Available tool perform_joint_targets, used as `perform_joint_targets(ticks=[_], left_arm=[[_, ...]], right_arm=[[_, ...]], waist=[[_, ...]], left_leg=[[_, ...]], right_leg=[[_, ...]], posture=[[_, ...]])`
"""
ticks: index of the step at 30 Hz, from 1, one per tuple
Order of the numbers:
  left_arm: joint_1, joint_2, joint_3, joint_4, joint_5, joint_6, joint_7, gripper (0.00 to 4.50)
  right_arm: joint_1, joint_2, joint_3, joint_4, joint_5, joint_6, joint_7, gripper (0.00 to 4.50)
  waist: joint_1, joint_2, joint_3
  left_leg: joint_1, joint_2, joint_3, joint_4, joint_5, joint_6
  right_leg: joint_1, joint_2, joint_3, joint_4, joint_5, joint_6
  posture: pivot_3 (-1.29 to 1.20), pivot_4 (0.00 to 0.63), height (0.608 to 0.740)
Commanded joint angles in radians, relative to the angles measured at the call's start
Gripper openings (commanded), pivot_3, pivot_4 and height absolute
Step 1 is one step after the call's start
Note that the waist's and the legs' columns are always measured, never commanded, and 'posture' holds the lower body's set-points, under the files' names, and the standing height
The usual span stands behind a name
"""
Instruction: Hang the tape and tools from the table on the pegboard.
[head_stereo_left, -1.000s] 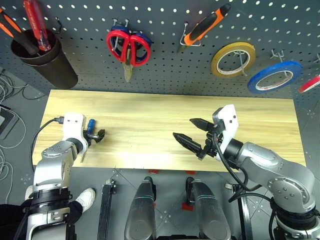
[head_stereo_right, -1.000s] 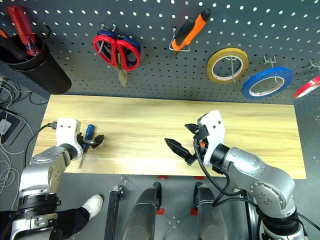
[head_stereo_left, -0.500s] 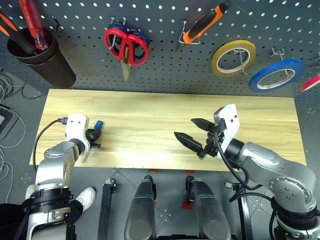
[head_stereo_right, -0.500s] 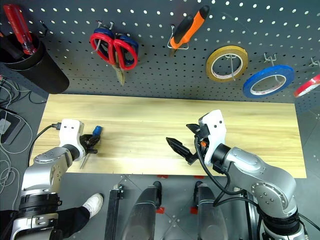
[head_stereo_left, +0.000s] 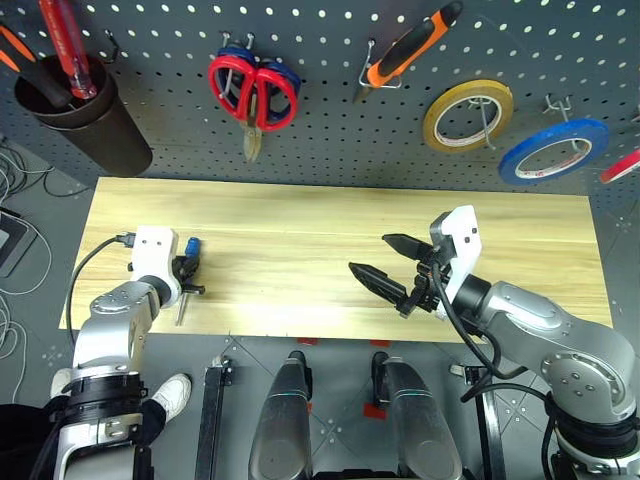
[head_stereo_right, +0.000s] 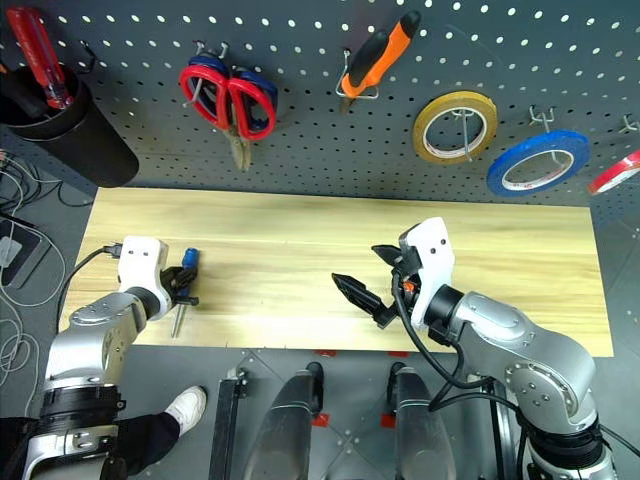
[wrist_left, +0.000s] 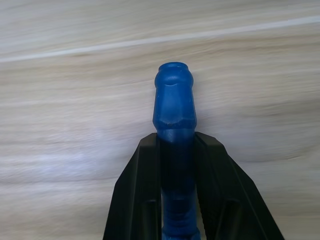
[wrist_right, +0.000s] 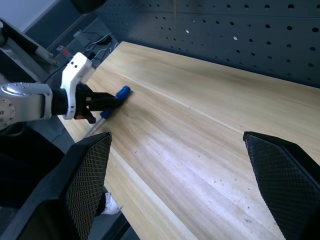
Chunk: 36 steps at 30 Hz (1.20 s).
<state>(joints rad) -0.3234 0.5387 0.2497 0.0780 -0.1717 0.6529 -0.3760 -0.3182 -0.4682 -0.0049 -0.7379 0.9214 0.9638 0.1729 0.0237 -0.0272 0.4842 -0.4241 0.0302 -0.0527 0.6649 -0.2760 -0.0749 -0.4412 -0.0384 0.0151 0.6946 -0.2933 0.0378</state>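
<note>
At desk (head_stereo_left: 300, 270) left end: left gripper (head_stereo_left: 186, 272) clamped on blue-handled screwdriver (head_stereo_left: 190, 250), handle tip past fingers (wrist_left: 140, 200), shaft toward near edge. Desk centre-right: right gripper (head_stereo_left: 388, 262) spread wide, holding nothing. On pegboard (head_stereo_left: 330, 120): red-handled scissors (head_stereo_left: 252, 92), pliers (head_stereo_left: 408, 50), red tape (head_stereo_left: 622, 166) at far right.

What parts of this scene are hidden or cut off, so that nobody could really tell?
- Red tape, head views: cut off by the picture's edge.
- Blue-handled scissors, head views: mostly behind the red-handled scissors.
- Screwdriver, left wrist view: the left gripper covers its lower handle; the tip lies outside the picture.
- Pliers: head too small to make out.
</note>
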Motion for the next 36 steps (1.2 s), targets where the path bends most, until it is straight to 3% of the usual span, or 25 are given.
perform_joint_targets(ticks=[1, 8, 18, 29, 36], left_arm=[[0.029, -0.039, -0.029, -0.098, -0.001, 0.02, 0.03, 0.57], [0.109, -0.109, -0.159, -0.371, 0.055, 0.013, 0.092, 0.57], [0.085, -0.135, -0.22, -0.621, 0.23, -0.07, 0.247, 0.57], [-0.223, -0.101, -0.155, -0.592, 0.369, -0.191, 0.347, 0.57], [-0.417, -0.062, -0.11, -0.433, 0.386, -0.274, 0.378, 0.57]], right_arm=[[0.04, -0.014, -0.065, -0.02, 0.052, -0.038, 0.05, 4.5], [0.088, -0.008, -0.135, -0.034, 0.057, -0.113, 0.074, 4.5], [0.075, 0.077, -0.161, -0.045, 0.074, -0.235, 0.018, 4.5], [-0.078, 0.144, -0.165, 0.032, 0.164, -0.292, -0.046, 4.5], [-0.159, 0.17, -0.147, 0.05, 0.175, -0.311, -0.079, 4.5]], waist=[[0.001, -0.001, -0.003], [0.002, -0.005, -0.018], [0.002, -0.006, -0.09], [0.004, -0.014, -0.163], [0.008, -0.014, -0.193]], left_leg=[[0.0, 0.0, 0.0, 0.0, 0.0, 0.0], [-0.004, 0.0, -0.001, 0.001, 0.001, -0.001], [-0.006, -0.002, -0.004, 0.0, 0.003, -0.003], [-0.007, -0.003, -0.005, 0.0, 0.003, -0.002], [-0.007, -0.003, -0.004, 0.0, 0.004, -0.002]], right_leg=[[0.0, -0.001, 0.0, 0.0, 0.0, 0.0], [0.0, -0.002, -0.004, -0.004, 0.0, 0.0], [0.0, -0.001, -0.007, -0.005, 0.001, -0.001], [0.001, 0.001, -0.009, -0.007, 0.001, -0.001], [0.001, 0.001, -0.009, -0.006, 0.001, -0.001]], posture=[[0.08, 0.444, 0.74], [0.09, 0.356, 0.74], [0.11, 0.261, 0.74], [0.15, 0.203, 0.74], [0.15, 0.174, 0.74]])
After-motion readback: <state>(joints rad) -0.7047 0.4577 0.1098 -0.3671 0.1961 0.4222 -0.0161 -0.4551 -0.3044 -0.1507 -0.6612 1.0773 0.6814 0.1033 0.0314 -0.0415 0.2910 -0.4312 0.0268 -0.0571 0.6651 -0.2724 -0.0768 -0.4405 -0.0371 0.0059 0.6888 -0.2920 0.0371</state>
